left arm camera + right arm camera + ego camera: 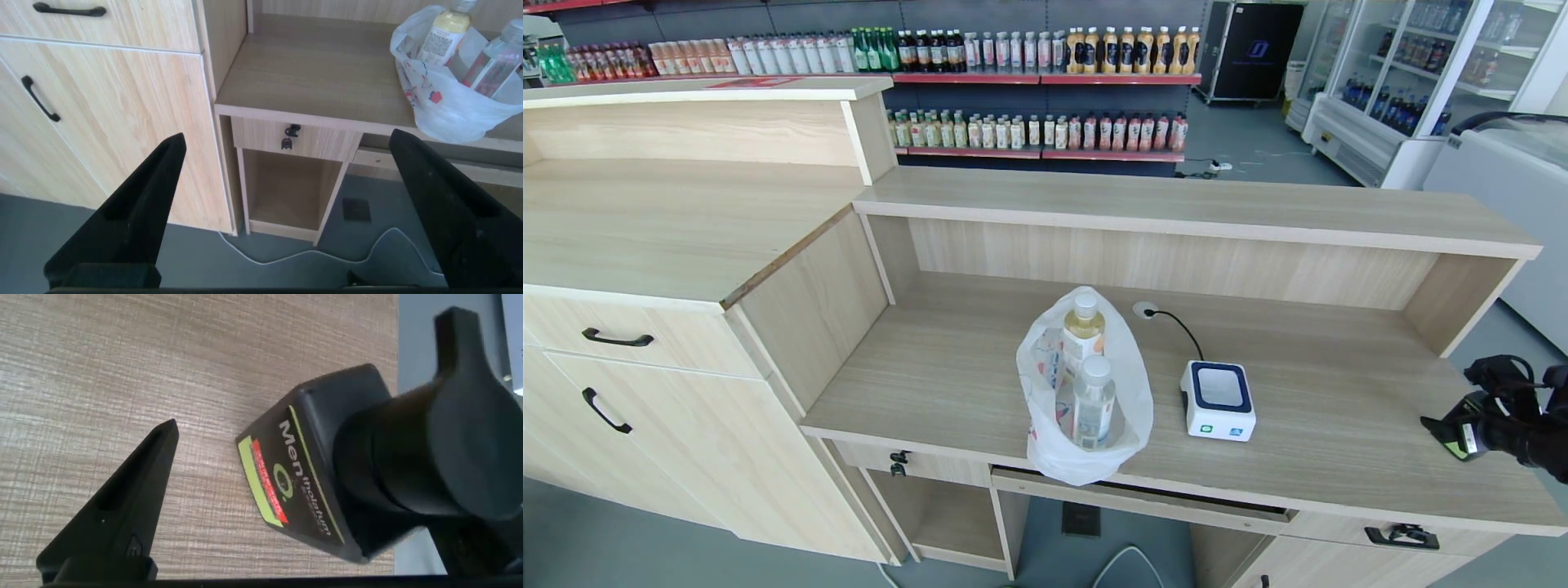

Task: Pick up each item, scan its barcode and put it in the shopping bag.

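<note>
Open at a black bottle (1460,431) on its side, the right hand (1503,416) hangs at the bench's (1339,367) right end, well apart from the scanner (1218,398) and the shopping bag (1052,457), which holds two drink bottles (1093,404). The left hand (288,140) is spread wide, holding nothing, low before the bench front.

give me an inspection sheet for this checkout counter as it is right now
surface: wooden counter, light grain
job's things: shopping bag mid-counter with two bottles standing in it; scanner to its right, apart; dark green-labelled item at the counter's right edge
clutter: nothing seen
grippers: left gripper open, low before the cabinet; right gripper at the dark item, open, not gripping it
cables: scanner cable runs to a counter hole; floor cable
surroundings: drink shelves, fridges behind
</note>
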### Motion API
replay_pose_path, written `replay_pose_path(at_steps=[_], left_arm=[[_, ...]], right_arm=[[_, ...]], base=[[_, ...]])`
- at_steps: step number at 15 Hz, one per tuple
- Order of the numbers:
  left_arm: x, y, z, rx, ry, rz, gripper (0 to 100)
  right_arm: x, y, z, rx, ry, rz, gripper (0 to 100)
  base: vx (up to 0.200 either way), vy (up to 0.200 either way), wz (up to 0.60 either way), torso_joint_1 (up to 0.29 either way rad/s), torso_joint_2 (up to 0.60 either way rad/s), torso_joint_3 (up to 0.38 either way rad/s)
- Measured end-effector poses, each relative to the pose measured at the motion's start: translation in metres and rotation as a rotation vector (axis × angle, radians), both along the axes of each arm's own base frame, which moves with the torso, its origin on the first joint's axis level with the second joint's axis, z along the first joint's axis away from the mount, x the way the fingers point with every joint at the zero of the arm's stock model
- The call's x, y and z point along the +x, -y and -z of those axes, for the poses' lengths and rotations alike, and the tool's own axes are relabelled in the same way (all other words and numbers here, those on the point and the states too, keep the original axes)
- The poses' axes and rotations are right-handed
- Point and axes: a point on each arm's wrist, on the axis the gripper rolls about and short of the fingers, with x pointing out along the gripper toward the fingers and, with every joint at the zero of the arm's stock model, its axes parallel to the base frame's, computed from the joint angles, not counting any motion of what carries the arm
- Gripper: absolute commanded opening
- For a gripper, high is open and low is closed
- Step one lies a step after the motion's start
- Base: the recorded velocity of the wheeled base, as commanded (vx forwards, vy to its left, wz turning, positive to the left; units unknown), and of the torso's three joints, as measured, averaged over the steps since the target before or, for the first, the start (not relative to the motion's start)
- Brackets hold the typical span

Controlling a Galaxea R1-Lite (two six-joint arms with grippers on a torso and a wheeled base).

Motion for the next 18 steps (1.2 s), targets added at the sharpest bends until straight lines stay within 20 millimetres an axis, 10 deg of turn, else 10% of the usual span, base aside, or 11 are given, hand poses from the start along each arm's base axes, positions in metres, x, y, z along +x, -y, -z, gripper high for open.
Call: replay_pose_path(at_steps=[11,12,18], left_arm=[[0.000,0.000,0.000,0.000,0.000,0.000,100],[0.000,0.000,0.000,0.000,0.000,0.000,100],[0.000,0.000,0.000,0.000,0.000,0.000,100]], right_arm=[[0.014,-0.016,0.016,-0.020,-0.007,-0.060,100],[0.014,-0.017,0.015,-0.026,-0.006,-0.064,0],[0.013,-0.018,0.011,-0.078,-0.011,-0.090,0]], base=[[0.000,0.000,0.00,0.000,0.00,0.000],[0.000,0.000,0.00,0.000,0.00,0.000],[0.000,0.000,0.00,0.000,0.00,0.000]])
